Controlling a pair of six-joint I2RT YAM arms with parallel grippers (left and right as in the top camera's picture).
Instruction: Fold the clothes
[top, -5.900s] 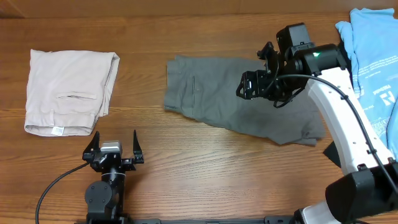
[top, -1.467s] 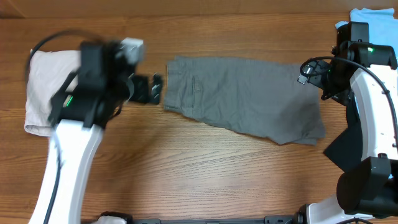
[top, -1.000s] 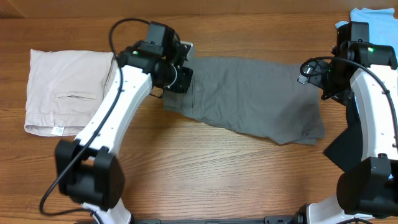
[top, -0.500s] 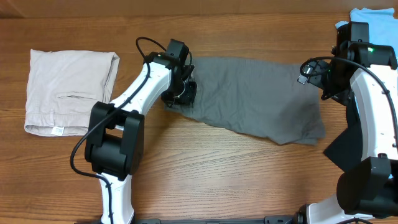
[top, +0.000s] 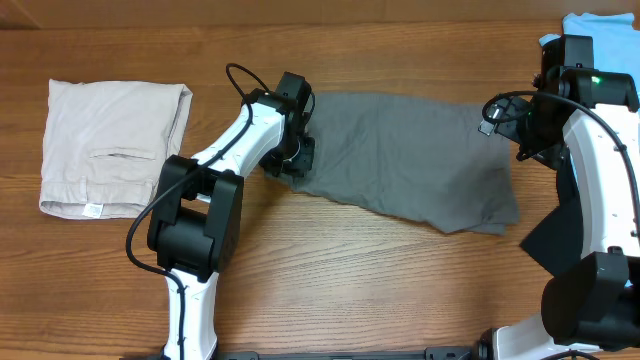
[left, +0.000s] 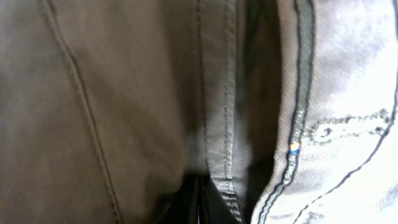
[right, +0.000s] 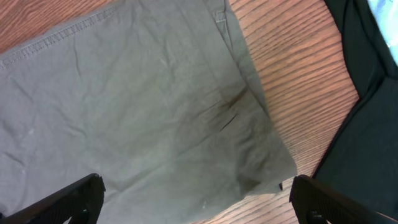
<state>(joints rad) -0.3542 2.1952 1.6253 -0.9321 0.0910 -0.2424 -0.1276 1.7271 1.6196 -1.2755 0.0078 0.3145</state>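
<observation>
Two hands are attending to the dark grey shorts (top: 400, 150), which are lying spread flat across the middle of the desk (top: 350, 290). They are sitting between the beige shorts (top: 110, 140) at the left and the blue shirt (top: 600, 40) in the far right corner. The left hand (top: 290, 160) is resting at the shorts' left edge with its fingers closed tight, and its wrist view suggests it is pinching a stitched seam (left: 227, 124) there. The right hand (top: 520, 128) is hovering over the right end, spread fully wide and gripping nothing. Being light, limp woven cloth, the shorts are likely going to drape and drag rather than hold shape. The thicker hems and corners are looking like the surest places to take hold.
</observation>
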